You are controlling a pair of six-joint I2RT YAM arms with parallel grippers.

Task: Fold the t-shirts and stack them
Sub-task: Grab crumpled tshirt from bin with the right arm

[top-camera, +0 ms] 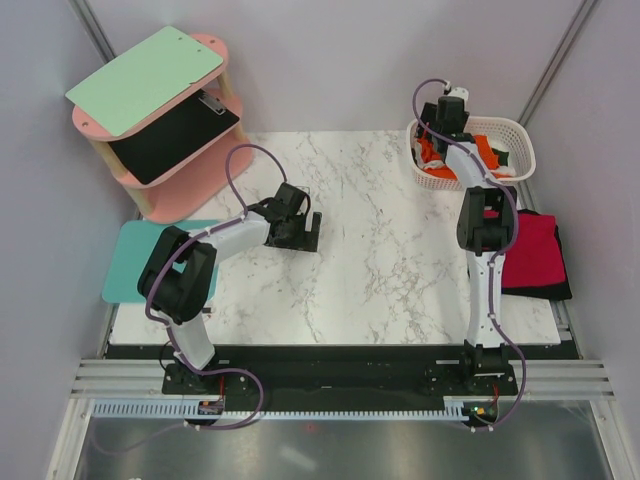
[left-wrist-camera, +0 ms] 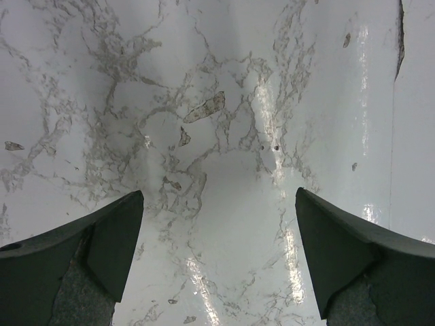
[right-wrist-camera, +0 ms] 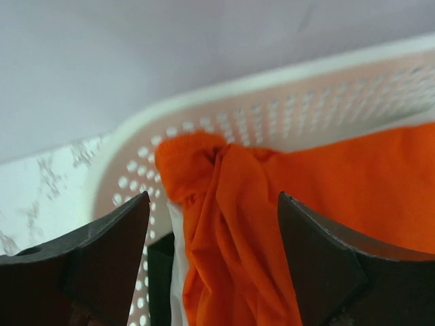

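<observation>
A bright orange t-shirt point(right-wrist-camera: 272, 224) lies bunched in the white lattice basket point(top-camera: 515, 135), over white and dark cloth point(right-wrist-camera: 160, 272). My right gripper point(right-wrist-camera: 214, 210) is open just above the orange shirt, its fingers on either side of a gathered fold, inside the basket point(top-camera: 436, 135). A folded crimson red t-shirt point(top-camera: 535, 250) lies on a black one point(top-camera: 545, 292) at the table's right edge. My left gripper point(top-camera: 305, 232) is open and empty over bare marble point(left-wrist-camera: 217, 204) left of centre.
A pink three-level shelf point(top-camera: 165, 150) with a mint board and a black clipboard stands at the back left. A teal mat point(top-camera: 135, 258) lies at the table's left edge. The basket's rim point(right-wrist-camera: 224, 88) curves close behind my right fingers. Grey walls surround the marble table point(top-camera: 380, 270).
</observation>
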